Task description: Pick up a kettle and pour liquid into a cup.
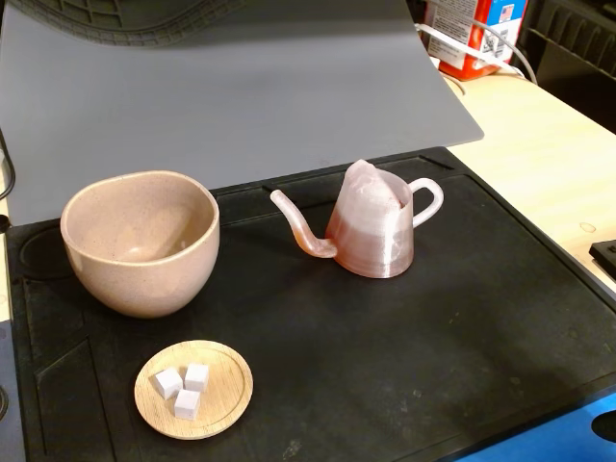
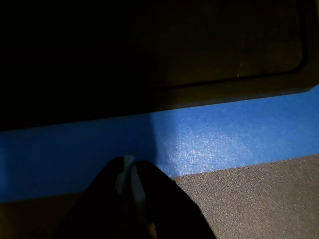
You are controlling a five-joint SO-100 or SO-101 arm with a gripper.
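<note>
The translucent pinkish kettle [image 1: 373, 231] stands upright on the black mat [image 1: 385, 366]. Its thin curved spout points left and its white loop handle points right. A darker band in its lower body may be the liquid. The beige-pink speckled cup [image 1: 141, 241] stands left of the kettle and looks empty. My gripper [image 2: 130, 169] shows only in the wrist view, at the bottom, with its dark fingertips pressed together and nothing between them. It rests on blue tape [image 2: 209, 139] at the mat's edge, away from the kettle and the cup.
A small round wooden saucer [image 1: 194, 389] with three white cubes lies in front of the cup. A grey sheet [image 1: 221, 96] lies behind the mat. A red and white container [image 1: 472, 34] stands at the back right on the wooden table [image 1: 549, 164].
</note>
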